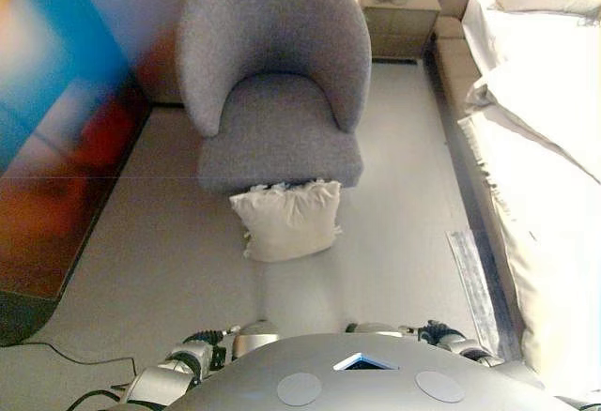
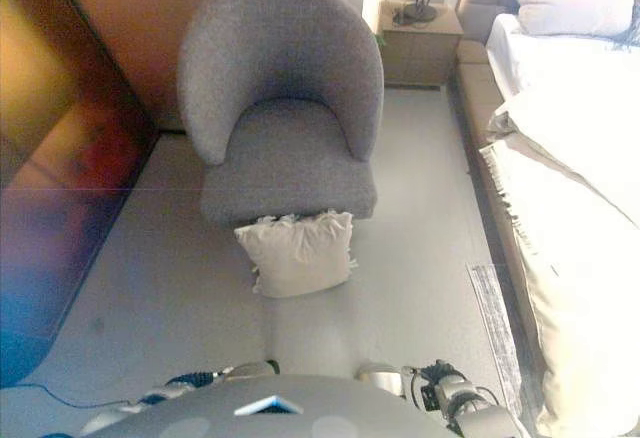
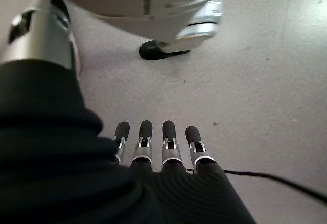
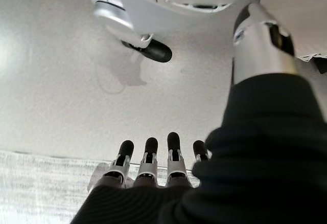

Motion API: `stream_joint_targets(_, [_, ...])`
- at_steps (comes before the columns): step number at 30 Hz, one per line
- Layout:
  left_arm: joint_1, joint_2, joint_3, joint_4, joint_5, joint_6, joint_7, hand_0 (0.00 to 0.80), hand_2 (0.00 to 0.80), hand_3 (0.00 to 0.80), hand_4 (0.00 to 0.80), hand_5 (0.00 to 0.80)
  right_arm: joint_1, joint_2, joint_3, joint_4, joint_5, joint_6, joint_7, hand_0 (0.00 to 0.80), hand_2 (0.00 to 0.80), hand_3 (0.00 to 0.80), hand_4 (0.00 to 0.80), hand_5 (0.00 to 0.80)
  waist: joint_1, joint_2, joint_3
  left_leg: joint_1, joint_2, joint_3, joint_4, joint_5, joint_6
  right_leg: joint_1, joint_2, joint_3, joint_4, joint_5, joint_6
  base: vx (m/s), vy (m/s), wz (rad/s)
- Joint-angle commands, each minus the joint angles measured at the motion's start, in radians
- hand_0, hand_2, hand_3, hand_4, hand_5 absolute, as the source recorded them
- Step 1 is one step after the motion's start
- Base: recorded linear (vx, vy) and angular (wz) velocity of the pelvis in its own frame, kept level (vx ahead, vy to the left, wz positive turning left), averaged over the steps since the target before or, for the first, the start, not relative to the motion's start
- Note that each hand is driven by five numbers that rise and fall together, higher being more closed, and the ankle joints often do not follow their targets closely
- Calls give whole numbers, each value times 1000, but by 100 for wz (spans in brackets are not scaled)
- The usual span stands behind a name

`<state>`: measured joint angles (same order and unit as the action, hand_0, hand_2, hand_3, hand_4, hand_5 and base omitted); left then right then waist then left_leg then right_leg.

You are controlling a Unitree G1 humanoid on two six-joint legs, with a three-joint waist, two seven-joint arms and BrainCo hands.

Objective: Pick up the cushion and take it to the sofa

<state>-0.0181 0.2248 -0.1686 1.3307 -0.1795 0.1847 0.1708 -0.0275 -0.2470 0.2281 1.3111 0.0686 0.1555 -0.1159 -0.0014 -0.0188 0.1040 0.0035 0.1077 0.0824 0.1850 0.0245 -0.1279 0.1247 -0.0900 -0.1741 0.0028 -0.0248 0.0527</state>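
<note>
The cushion lies on the floor, leaning against the front of the grey armchair, straight ahead of both hands and well apart from them, roughly midway between the two. The left hand and right hand hang at the robot's sides, fingers straight and empty. Neither arm looks clearly nearer.

Cushion on floor against armchair front, bed right.
</note>
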Motion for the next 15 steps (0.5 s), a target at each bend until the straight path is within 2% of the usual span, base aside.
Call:
stream_joint_targets(1, [-24,-9,6,6,-23,-21,-11,0,0,0,0,0,-61,-21,22,13,7,28,2,0,0,0,0,0,41,-69,68,-101,-8,87,218,-37,85,27,5,10,-6,10,-35,35,-12,2])
stream_joint_targets(3, [-21,-12,9,2,-20,-22,-11,0,0,0,0,0,-64,-26,17,14,-1,29,8,0,0,0,0,0,53,-56,75,-119,-24,88,176,-22,82,44,16,20,-7,-3,-31,142,50,-6])
stream_joint_targets(6, [-6,-13,9,-2,-22,-23,-21,0,0,0,0,0,-61,-33,8,25,-38,24,18,0,0,0,0,0,74,-18,74,-141,-40,113,17,41,67,98,47,45,-30,-39,-20,300,100,-14])
stream_joint_targets(8, [1,-16,6,2,-30,-20,-24,0,0,0,0,0,-55,-36,8,27,-33,24,11,0,0,0,0,0,95,6,67,-164,-34,123,-107,128,44,153,63,54,-58,-59,-16,375,118,3])
stream_joint_targets(11, [15,-18,13,11,-57,-14,-33,0,0,0,0,0,-49,-39,14,32,-41,25,7,0,0,0,0,0,126,22,67,-200,-15,102,-194,231,13,218,72,83,-73,-94,-23,426,164,-23])
stream_joint_targets(15, [34,-23,34,24,-96,-16,-40,0,0,0,0,0,-49,-41,23,45,-51,42,-1,0,0,0,0,0,157,35,61,-223,18,63,-227,264,-4,275,52,112,-56,-155,-22,464,213,5])
